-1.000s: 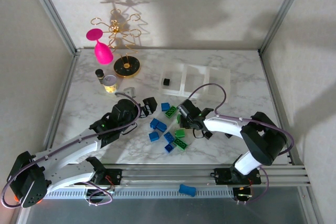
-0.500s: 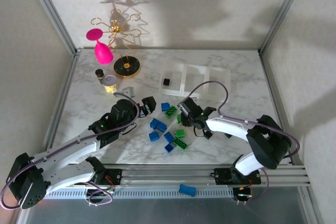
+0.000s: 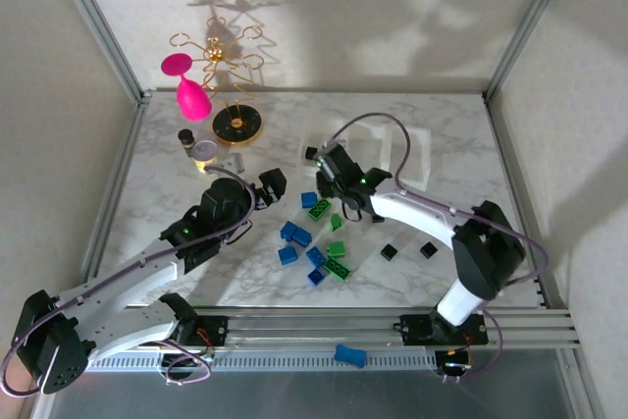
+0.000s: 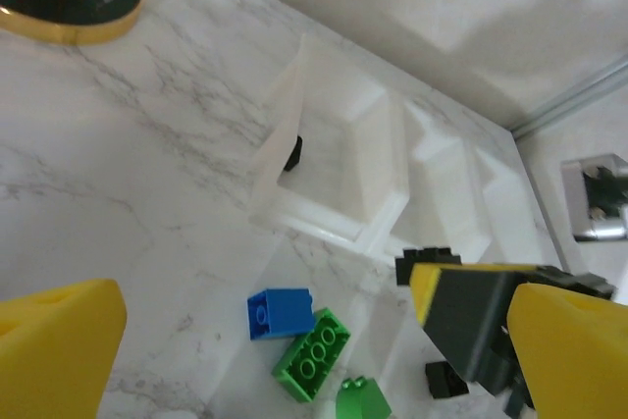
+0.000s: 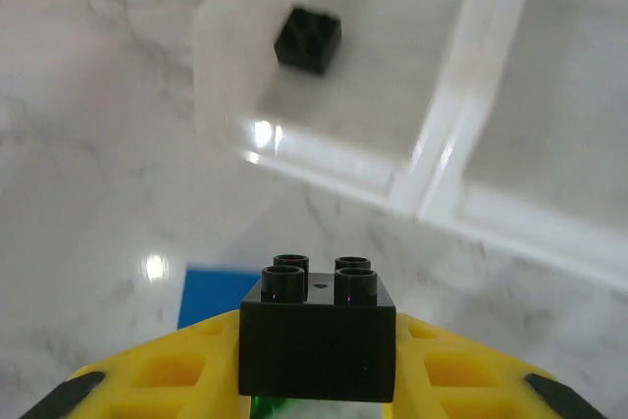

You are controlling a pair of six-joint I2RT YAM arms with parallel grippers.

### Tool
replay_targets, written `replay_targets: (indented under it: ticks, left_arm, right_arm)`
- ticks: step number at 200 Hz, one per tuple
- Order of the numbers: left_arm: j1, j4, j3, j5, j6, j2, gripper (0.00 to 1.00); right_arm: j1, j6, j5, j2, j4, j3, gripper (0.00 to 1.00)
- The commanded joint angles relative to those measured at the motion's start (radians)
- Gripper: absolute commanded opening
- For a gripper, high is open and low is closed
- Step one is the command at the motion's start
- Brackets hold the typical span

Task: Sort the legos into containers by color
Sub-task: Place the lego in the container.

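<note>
Right gripper is clamped on 1 black lego, its underside hidden in the grip, just near the tray, whose left compartment holds 1 black brick. Left gripper gapes wide and is partly cut off in its wrist view.

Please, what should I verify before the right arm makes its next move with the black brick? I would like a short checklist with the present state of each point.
1. Grip: ok. The right gripper is shut on the held black lego, studs up.
2. Target colour: ok. The left compartment of the tray already contains one black lego.
3. Held lego above that compartment: not ok. It is in front of the near wall, over the table.
4. Height enough to pass the wall: cannot tell.
5. Left gripper out of the path: ok. It is open and apart from the tray.
</note>
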Motion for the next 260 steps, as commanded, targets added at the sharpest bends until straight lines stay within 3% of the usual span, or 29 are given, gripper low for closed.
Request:
replay_targets:
  ticks: [1, 70, 138, 209, 260]
  left_arm:
    - [0.034, -0.013, 0.043, -0.015, 0.028, -0.003, 1.00]
    - [0.132, 0.019, 0.058, 0.056, 0.042, 0.060, 1.00]
    - [0.169, 0.037, 0.064, 0.081, 0.046, 0.113, 1.00]
    - [0.174, 0.013, 0.079, 0.097, 0.048, 0.096, 1.00]
    - [0.169, -0.009, 0.086, 0.131, 0.056, 0.072, 1.00]
  right_arm:
    - [-0.026, -0.077, 0.034, 0.090, 0.045, 0.100, 0.33]
    - [-0.096, -0.115, 0.041, 0.332, 0.072, 0.329, 0.33]
    - [-0.145, -0.146, 0.037, 0.461, 0.080, 0.431, 0.37]
    - [-0.145, -0.152, 0.001, 0.393, 0.070, 0.424, 0.49]
    - [-0.131, -0.107, -0.087, 0.199, 0.099, 0.306, 0.53]
